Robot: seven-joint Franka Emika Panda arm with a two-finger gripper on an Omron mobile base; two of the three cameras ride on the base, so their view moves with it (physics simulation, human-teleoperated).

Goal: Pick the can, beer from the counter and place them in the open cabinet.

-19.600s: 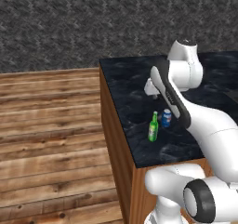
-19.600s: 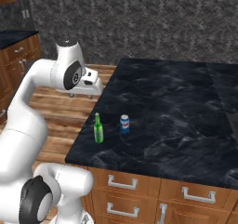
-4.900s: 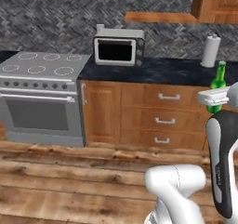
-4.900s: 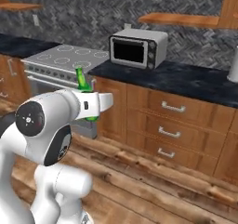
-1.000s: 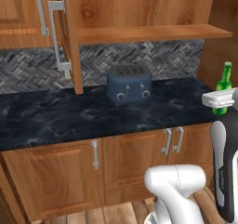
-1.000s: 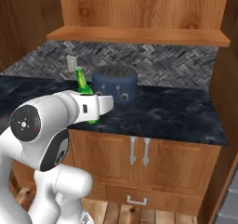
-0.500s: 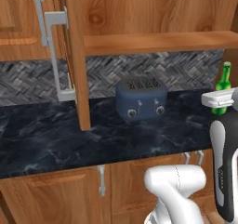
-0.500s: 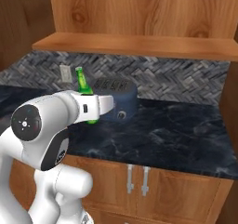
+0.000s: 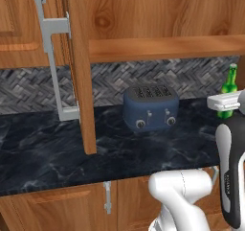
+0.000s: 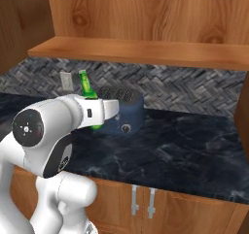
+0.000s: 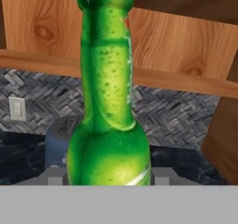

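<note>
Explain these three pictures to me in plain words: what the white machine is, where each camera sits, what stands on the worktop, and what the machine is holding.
The white machine is a robot arm on a driving base, ending in a two-finger gripper. Everything is computer-rendered. Two cameras ride on the base behind the arm, one to its left and one to its right. The third sits on the hand and looks along the gripper. The gripper is shut on the beer, a slim green bottle held upright, which looms large in the hand view. On the black counter stands a dark blue toaster. Above it is the wooden cabinet, its door swung open and its shelf bare where it shows.
</note>
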